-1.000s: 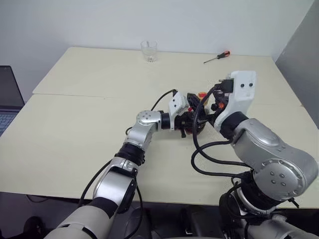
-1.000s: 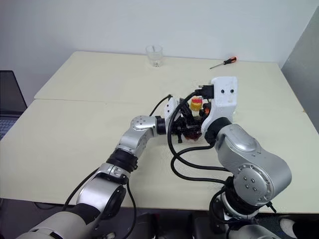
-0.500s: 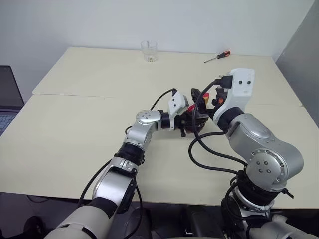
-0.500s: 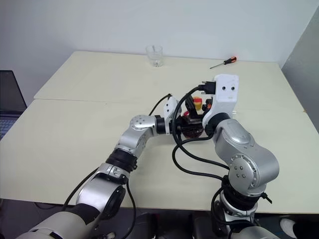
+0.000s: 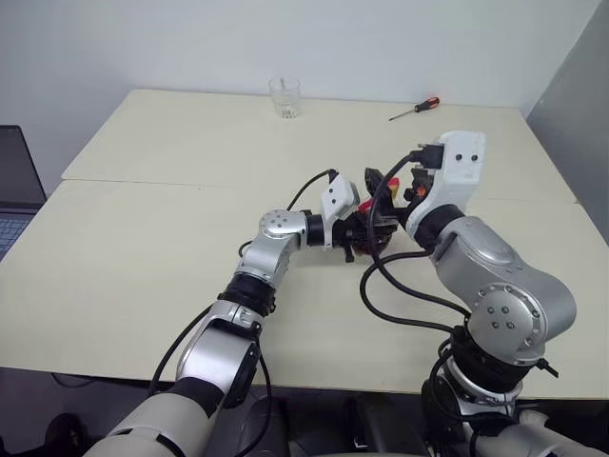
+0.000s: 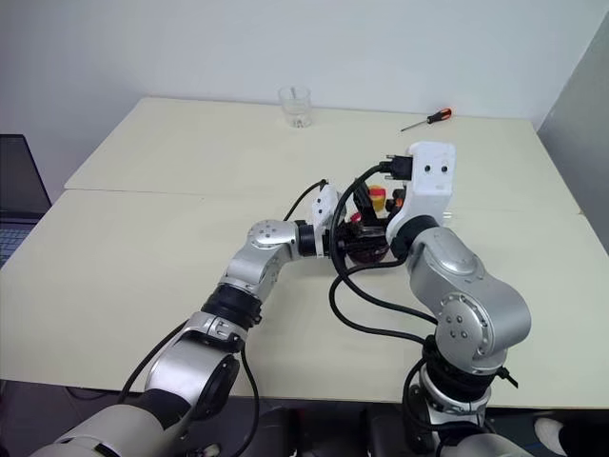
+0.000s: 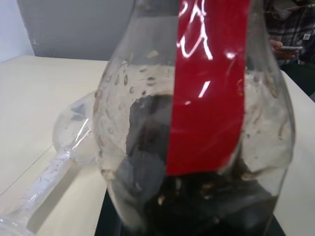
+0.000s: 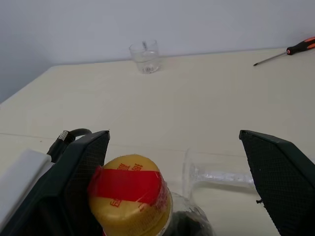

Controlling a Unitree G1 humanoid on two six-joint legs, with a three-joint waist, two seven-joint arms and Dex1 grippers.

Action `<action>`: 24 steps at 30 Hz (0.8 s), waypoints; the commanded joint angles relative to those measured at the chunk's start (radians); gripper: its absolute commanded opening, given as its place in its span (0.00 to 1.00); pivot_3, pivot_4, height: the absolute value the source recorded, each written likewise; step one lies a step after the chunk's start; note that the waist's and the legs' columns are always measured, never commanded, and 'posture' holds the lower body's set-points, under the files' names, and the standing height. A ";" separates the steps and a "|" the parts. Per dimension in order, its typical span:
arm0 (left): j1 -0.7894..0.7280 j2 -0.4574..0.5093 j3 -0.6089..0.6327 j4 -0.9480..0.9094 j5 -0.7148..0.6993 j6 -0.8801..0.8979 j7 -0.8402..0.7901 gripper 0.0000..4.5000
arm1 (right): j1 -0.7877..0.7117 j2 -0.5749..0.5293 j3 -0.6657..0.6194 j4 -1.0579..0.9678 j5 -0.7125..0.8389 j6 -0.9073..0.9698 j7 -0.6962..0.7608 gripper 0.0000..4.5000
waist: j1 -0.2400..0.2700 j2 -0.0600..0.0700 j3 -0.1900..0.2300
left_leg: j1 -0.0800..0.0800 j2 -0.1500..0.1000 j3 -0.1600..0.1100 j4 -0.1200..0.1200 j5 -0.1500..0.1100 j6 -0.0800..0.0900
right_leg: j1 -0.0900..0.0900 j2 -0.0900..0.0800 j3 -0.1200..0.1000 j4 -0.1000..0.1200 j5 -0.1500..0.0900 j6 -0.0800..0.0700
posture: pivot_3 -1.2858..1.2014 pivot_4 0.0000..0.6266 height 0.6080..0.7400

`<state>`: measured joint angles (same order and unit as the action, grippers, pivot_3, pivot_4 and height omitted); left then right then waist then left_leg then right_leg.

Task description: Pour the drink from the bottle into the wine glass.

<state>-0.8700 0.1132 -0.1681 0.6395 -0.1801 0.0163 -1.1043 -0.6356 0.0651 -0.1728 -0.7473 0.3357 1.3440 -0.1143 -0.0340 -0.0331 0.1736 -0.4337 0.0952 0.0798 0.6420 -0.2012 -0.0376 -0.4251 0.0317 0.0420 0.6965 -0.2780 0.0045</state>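
The bottle (image 7: 197, 123) is clear and round-bodied with a red label, and it is held upright above the table. The dark drink (image 7: 197, 209) lies low in its body. My left gripper (image 5: 360, 234) reaches in level from the left and is shut on the bottle's body. The bottle's yellow-and-red cap (image 8: 130, 194) sits between the wide-apart fingers of my right gripper (image 8: 173, 137), close to one finger (image 8: 81, 169); this gripper is open. The wine glass (image 8: 216, 174) lies on its side on the table just behind the bottle, with its stem (image 7: 42, 182) along the tabletop.
A short clear tumbler (image 5: 284, 97) stands at the table's far edge. A red-handled screwdriver (image 5: 414, 109) lies at the far right. A laptop (image 5: 14, 190) sits off the left edge. A seated person (image 7: 290, 34) shows beyond the table. A grey partition (image 5: 571, 105) borders the right side.
My right arm has swung its elbow inward and its hand has edged slightly forward at the cap. The left arm and the bottle have stayed still.
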 commanded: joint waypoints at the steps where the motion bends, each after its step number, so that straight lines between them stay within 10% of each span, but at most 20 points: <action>1: -0.019 0.002 0.015 -0.026 -0.012 -0.018 -0.002 0.18 | 0.019 -0.011 -0.029 -0.090 0.031 0.006 0.035 1.00 | 0.000 0.000 0.000 | 0.000 0.000 0.000 0.000 0.000 0.000 | 0.000 0.000 0.000 0.000 0.000 0.000 | 0.52 0.24 1.00; 24: -0.031 0.002 0.022 0.009 -0.009 -0.037 -0.001 0.18 | 0.083 -0.039 -0.126 -0.273 0.244 0.141 0.157 1.00 | -0.001 0.000 0.000 | 0.000 0.000 -0.001 -0.001 0.000 0.000 | 0.000 0.000 0.000 0.000 0.000 0.000 | 0.52 0.24 1.00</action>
<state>-0.8710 0.1202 -0.1615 0.6770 -0.1779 0.0077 -1.1028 -0.5333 0.0209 -0.3137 -0.9606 0.5722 1.4902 0.0545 -0.0351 -0.0331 0.1736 -0.4338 0.0951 0.0787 0.6415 -0.2012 -0.0375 -0.4250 0.0319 0.0420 0.6959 -0.2780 0.0045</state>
